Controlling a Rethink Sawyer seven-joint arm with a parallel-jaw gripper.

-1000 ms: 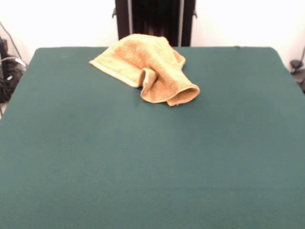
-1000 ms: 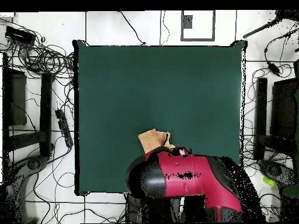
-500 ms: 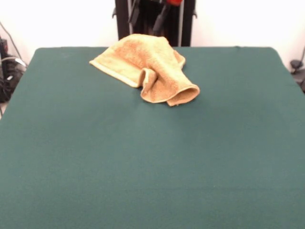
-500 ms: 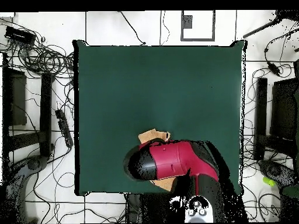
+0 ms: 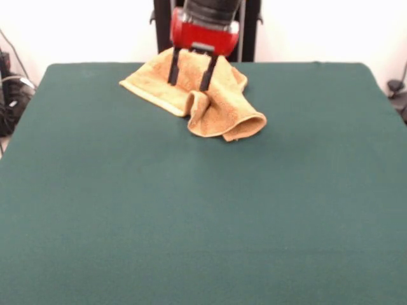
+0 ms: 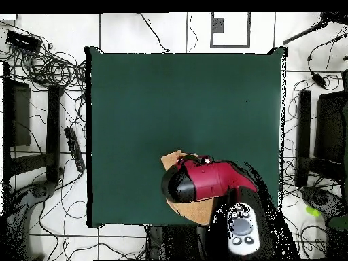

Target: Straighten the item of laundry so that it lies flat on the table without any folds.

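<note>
The golden-orange towel (image 5: 222,108) lies crumpled at the far middle of the green table (image 5: 191,210), with one edge rolled into a fold at its near right. My gripper (image 5: 188,86) hangs from the red wrist directly over the towel's middle, open, its two dark fingers (image 5: 173,68) spread apart with their tips above the cloth. It holds nothing. In the overhead view the red arm (image 6: 207,182) covers most of the towel; only a corner (image 6: 172,160) and an edge near the table's bottom show. The gripper itself is hidden there.
The black pedestal (image 5: 164,22) stands behind the table's far edge. Cables and gear lie off the table's left side (image 5: 9,89). In the overhead view, cables (image 6: 47,64) and dark stands (image 6: 30,129) ring the table (image 6: 183,102).
The arm has come down into the front view: only the gripper's dark fingers and a bit of red showed at the top edge before, and now the open gripper hangs over the towel. The towel has not moved.
</note>
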